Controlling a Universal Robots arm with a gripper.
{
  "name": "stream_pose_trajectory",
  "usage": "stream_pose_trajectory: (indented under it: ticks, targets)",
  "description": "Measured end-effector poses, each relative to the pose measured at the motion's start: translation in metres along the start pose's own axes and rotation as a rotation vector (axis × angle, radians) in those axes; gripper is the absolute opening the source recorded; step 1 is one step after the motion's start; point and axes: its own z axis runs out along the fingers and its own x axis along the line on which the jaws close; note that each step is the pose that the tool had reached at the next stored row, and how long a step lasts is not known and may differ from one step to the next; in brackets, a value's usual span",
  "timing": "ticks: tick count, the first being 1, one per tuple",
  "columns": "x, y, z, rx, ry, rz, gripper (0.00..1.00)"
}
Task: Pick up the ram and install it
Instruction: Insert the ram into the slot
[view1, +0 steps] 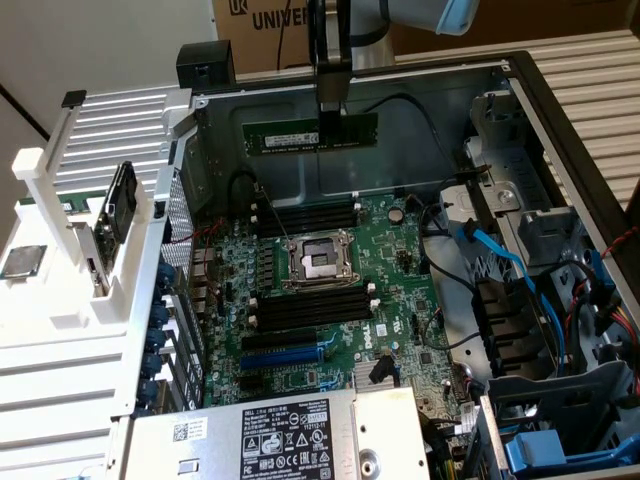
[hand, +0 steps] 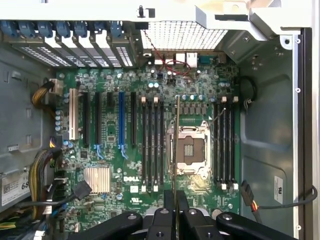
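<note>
**Item: the ram** (view1: 282, 137). Green stick with a white label, held level and clear of the board, high inside the open computer case (view1: 560, 120). In the exterior view it hangs in front of the case's grey far wall. In the wrist view it (hand: 176, 145) appears edge-on as a thin line crossing the CPU socket's rim.

**Holder: the gripper** (view1: 331, 112). It pinches the ram from above, fingers pressed onto the stick's two faces, toward the end on the exterior view's right. Its dark fingers (hand: 169, 202) flank the stick in the wrist view.

**Below: motherboard** (view1: 400, 300). Green, lying flat in the case.
- CPU socket (view1: 318, 260), metal-framed, near the centre.
- Empty black memory slots (view1: 305, 216), in a bank on each side of the socket.

**Surroundings:**
- Blue cable (view1: 497, 252), on the exterior view's right.
- Labelled metal box (view1: 280, 440), at the case's near edge.
- White rack (view1: 60, 300), outside the case on the exterior view's left, with a small silver chip (view1: 22, 262) on it.
</note>
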Motion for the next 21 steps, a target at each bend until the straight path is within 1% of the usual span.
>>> stream_pose_trajectory:
  ticks: [1, 2, 5, 9, 11, 17, 21]
  targets:
    - [0.001, 0.0005, 0.0001, 0.0004, -0.0033, 0.0, 0.13]
    - [0.001, 0.001, 0.0003, 0.0004, -0.0035, 0.0, 0.13]
    - [0.002, 0.0057, 0.0009, 0.0011, -0.0033, 0.0, 0.13]
    - [0.003, 0.0132, 0.0025, 0.0067, -0.0035, 0.0, 0.13]
    - [0.005, 0.0154, 0.0032, 0.0076, -0.0035, 0.0, 0.13]
    - [0.013, 0.0154, 0.0106, 0.008, -0.0039, 0.0, 0.13]
    - [0.014, 0.0153, 0.0177, 0.0079, -0.0038, 0.0, 0.13]
